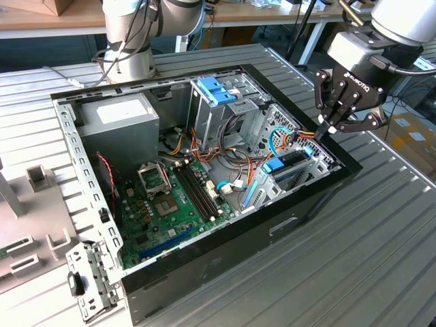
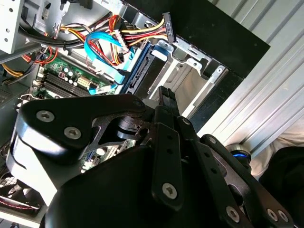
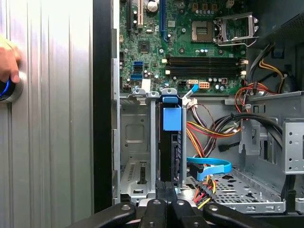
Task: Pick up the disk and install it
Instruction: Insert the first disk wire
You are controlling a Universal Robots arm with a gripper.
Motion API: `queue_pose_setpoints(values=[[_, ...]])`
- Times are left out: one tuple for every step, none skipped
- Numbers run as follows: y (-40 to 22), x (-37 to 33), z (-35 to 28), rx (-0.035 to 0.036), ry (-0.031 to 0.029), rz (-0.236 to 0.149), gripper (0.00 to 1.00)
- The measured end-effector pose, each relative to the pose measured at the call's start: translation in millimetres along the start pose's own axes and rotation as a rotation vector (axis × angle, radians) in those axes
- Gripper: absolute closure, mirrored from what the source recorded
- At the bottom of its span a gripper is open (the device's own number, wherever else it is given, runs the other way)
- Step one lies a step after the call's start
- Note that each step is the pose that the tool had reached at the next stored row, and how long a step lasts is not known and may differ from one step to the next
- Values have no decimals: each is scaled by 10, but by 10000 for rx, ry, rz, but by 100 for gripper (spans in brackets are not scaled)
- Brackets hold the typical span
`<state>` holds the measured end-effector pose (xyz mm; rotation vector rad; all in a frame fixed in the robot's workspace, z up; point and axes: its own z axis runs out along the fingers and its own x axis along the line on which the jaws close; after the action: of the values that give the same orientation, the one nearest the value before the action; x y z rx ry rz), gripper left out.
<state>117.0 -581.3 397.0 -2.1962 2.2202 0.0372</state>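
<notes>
The gripper (image 1: 332, 127) is held over the corner of the open computer case (image 1: 225, 238) that lies toward the exterior view's right. Its fingers are pressed together with nothing seen between them. The disk (image 1: 285, 167) is not carried. It is found standing on edge in a slot of the metal drive cage (image 3: 135, 142), its blue end tab turned toward the motherboard (image 3: 190, 42) and its dark body flanked by the grey metal walls.

In the first wrist view the closed fingertips of the gripper (image 3: 166, 192) are seen at the near end of the disk (image 3: 170, 142), and the disk's long axis is laid straight ahead of them, in line with the fingers and pointing into the case. Whether the tips are touching that end or are just short of it cannot be told.

In the exterior view the disk is placed below the gripper and toward that view's left. The same alignment is shown in the second wrist view, where the gripper (image 2: 165, 95) is aimed at the disk (image 2: 141, 71). A curved blue cable (image 3: 209, 166) is draped beside the slot (clear of the fingers, as far as can be judged).
</notes>
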Motion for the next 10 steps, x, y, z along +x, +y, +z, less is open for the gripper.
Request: queue_pose_setpoints(values=[[0,0,0,0,0,0,89],[-1,0,0,0,0,0,89],[-1,0,0,1,0,0,89],[-1,0,0,0,0,0,89],[-1,0,0,0,0,-1,89],[-1,0,0,0,-1,-10,89],[-1,0,0,-1,1,-41,89],[-1,0,0,-3,1,-129,89],[-1,0,0,-5,1,-194,89],[-1,0,0,-7,1,-263,89]])
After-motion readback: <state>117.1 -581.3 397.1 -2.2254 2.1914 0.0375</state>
